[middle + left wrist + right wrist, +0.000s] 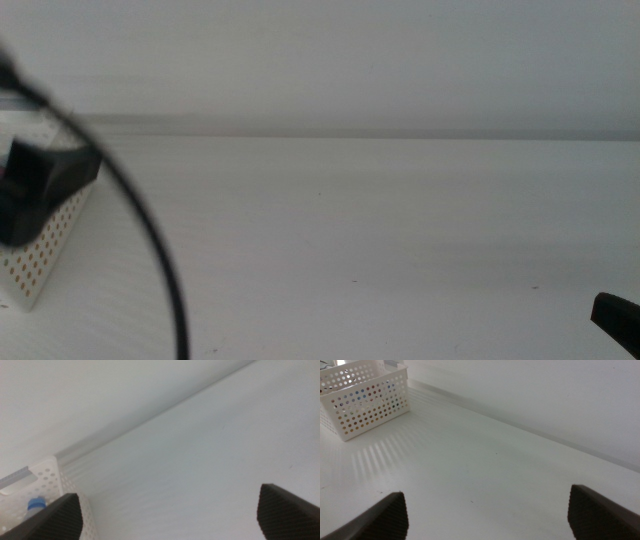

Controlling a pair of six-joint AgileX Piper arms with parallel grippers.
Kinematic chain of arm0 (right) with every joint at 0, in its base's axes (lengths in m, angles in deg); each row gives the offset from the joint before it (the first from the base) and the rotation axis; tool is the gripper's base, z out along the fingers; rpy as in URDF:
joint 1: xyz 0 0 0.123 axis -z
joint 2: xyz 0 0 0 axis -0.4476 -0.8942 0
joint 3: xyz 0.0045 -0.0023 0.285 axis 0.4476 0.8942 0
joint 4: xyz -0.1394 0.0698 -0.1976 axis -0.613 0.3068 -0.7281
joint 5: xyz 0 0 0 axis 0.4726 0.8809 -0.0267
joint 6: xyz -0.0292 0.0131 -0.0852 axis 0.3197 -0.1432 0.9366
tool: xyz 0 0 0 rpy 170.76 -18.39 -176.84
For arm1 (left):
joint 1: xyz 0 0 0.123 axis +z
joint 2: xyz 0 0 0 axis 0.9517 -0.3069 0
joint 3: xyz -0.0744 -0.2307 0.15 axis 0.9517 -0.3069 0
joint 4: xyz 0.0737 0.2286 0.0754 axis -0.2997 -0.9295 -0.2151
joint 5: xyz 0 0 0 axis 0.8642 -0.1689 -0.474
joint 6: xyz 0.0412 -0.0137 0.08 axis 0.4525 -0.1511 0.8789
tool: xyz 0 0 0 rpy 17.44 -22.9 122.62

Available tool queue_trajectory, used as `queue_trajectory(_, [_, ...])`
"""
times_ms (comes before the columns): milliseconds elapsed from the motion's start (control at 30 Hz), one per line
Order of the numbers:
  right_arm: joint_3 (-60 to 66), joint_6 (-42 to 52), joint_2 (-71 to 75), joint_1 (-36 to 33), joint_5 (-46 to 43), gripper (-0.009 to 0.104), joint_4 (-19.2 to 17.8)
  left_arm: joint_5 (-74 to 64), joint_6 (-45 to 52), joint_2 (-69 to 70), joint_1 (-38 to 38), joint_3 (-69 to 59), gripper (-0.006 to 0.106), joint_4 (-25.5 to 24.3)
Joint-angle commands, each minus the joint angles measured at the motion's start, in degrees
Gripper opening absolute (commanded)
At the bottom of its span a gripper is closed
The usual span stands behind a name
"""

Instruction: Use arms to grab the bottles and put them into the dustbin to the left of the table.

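Now both sets of fingers spread wide, empty: left gripper (170,515) beside the white perforated dustbin (50,477) at the tabletop (380,230) left edge, blue-capped water bottle (35,505) inside; right gripper (487,512) raised, near the front.

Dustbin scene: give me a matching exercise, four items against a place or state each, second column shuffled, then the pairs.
Items:
1. dustbin
2. blue-capped water bottle
3. left gripper
4. right gripper

Descriptions:
A. open, by the dustbin's rim at the table's left
B. lying inside the dustbin
C. white, perforated walls, at the left end of the table
D. open, raised over bare tabletop, waiting on the right side

Pairs: 1-C, 2-B, 3-A, 4-D
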Motion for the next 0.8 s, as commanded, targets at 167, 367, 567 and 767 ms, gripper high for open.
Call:
queue_trajectory(167, [0.2,0.1,0.2,0.1,-0.7,0.085,-0.3,7.0,-8.2,8.6,-2.9,-7.4,0.094,-4.1])
queue_trajectory(367, [0.2,0.1,0.2,0.1,-0.7,0.085,-0.3,11.4,-8.2,9.0,-2.9,-7.4,0.094,-4.1])
queue_trajectory(567, [0.2,0.1,0.2,0.1,-0.7,0.085,-0.3,15.7,-8.2,9.0,-2.9,-7.4,0.094,-4.1])
queue_trajectory(767, [0.2,0.1,0.2,0.1,-0.7,0.085,-0.3,17.2,-11.6,9.0,-2.9,-7.6,0.094,-2.5])
